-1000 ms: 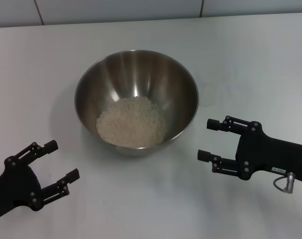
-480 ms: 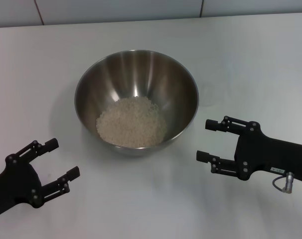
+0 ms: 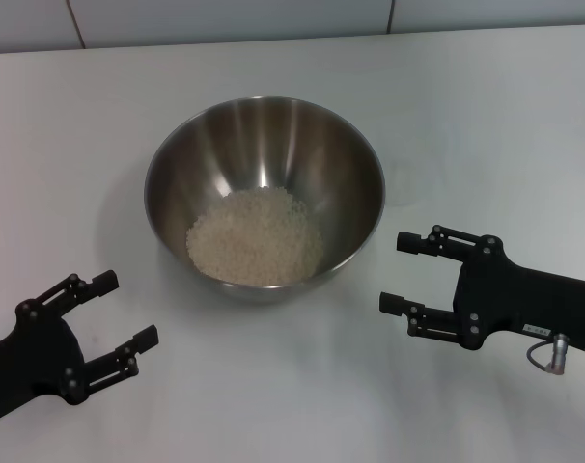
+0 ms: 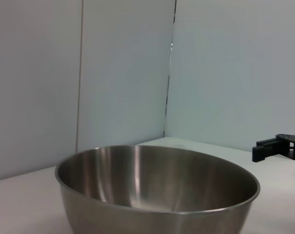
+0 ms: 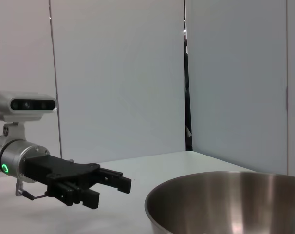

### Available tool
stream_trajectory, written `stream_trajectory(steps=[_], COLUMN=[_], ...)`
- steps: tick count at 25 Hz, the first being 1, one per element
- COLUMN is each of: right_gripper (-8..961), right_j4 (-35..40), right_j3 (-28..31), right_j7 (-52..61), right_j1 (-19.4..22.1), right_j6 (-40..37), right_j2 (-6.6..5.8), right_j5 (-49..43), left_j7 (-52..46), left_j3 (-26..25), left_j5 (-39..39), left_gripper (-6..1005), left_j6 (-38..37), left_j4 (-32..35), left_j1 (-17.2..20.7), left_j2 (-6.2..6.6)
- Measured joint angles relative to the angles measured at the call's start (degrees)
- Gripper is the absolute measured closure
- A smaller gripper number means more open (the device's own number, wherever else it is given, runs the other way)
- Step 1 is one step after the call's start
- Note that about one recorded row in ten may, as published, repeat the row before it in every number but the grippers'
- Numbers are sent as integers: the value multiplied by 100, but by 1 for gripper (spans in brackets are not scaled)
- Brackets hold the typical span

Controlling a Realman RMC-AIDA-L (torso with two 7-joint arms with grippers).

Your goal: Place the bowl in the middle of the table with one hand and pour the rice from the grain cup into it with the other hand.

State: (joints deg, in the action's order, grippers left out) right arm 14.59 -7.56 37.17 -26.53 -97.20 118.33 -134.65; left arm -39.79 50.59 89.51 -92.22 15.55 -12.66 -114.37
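The steel bowl (image 3: 264,135) stands in the middle of the white table (image 3: 486,116), holding a heap of pale rice (image 3: 256,237). The bowl's rim and wall also show in the left wrist view (image 4: 157,187) and the right wrist view (image 5: 225,202). My left gripper (image 3: 126,311) rests open near the front left of the table, apart from the bowl. To the right of the bowl my right gripper (image 3: 401,273) stands open with nothing between its fingers; it shows far off in the left wrist view (image 4: 279,151). The left gripper appears in the right wrist view (image 5: 106,190). The grain cup is out of view.
A pale panelled wall (image 3: 225,19) runs along the table's far edge. Bare tabletop lies around the bowl on every side.
The left gripper has drifted slightly toward the front and the right gripper has hardly moved. The bowl and rice have not moved.
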Motion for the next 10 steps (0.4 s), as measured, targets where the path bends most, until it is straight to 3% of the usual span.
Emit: stream_trajectory(steps=[10], right_gripper=[227], right_j4=[0], right_j3=[-60], right_j7=[0], right_j1=[-2], right_j6=[31], right_j2=[6], right_j5=[0], left_j7=[-11], left_j3=[-13], left_j5=[119], left_gripper=[172], left_j6=[-23], left_j4=[1], left_j1=[-32], left_j2=[3])
